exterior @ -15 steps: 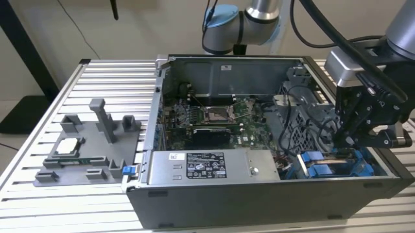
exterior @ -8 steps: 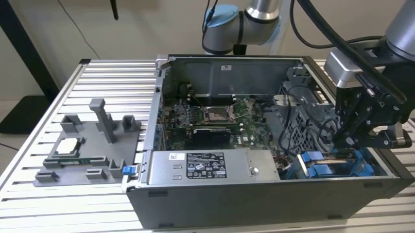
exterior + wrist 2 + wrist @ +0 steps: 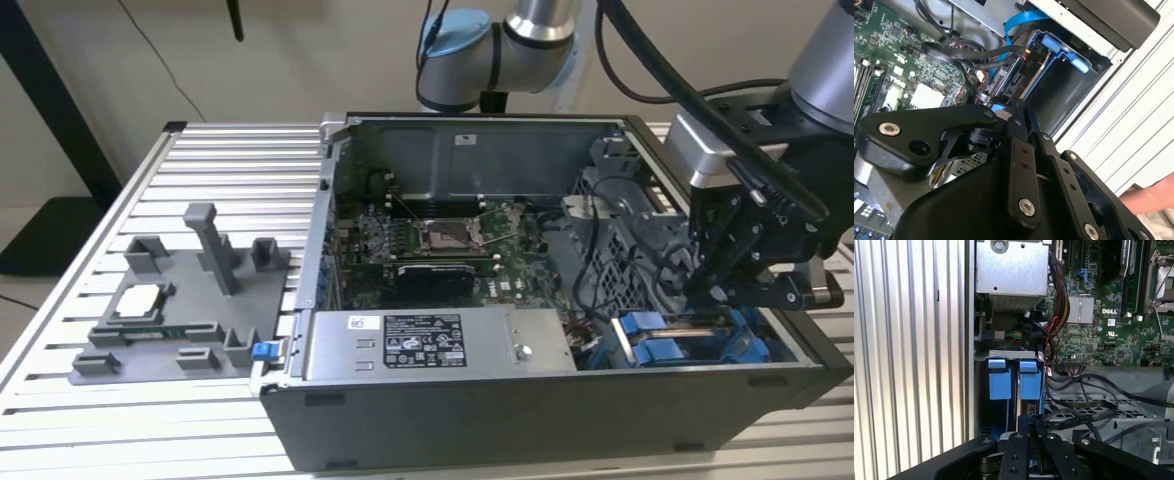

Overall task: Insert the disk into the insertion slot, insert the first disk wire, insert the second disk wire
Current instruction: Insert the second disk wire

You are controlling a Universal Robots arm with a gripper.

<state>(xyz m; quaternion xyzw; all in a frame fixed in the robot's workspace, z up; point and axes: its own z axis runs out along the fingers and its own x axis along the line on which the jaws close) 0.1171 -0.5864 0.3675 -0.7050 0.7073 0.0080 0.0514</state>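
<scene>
The disk [image 3: 1030,382] sits in the insertion slot [image 3: 1089,407], a metal drive bay, with its blue tab end showing beside a second blue-tabbed carrier [image 3: 999,380]. In the exterior view both blue carriers [image 3: 661,345] lie low in the case at the right. My gripper [image 3: 1029,434] hangs right over the disk's end among black wires [image 3: 1074,415]. Its fingers [image 3: 1016,125] stand close together, shut. The tips [image 3: 1015,107] reach a black wire loop with a small connector [image 3: 996,107]. I cannot tell whether anything is pinched between them.
The open computer case [image 3: 534,410] lies on a slatted aluminium table [image 3: 80,270]. Motherboard [image 3: 441,240] and power supply [image 3: 427,345] fill its middle. A grey fixture [image 3: 187,300] stands at the exterior view's left. A blue flat cable [image 3: 1024,20] runs above the bay. A person's hand [image 3: 1149,197] rests outside the case.
</scene>
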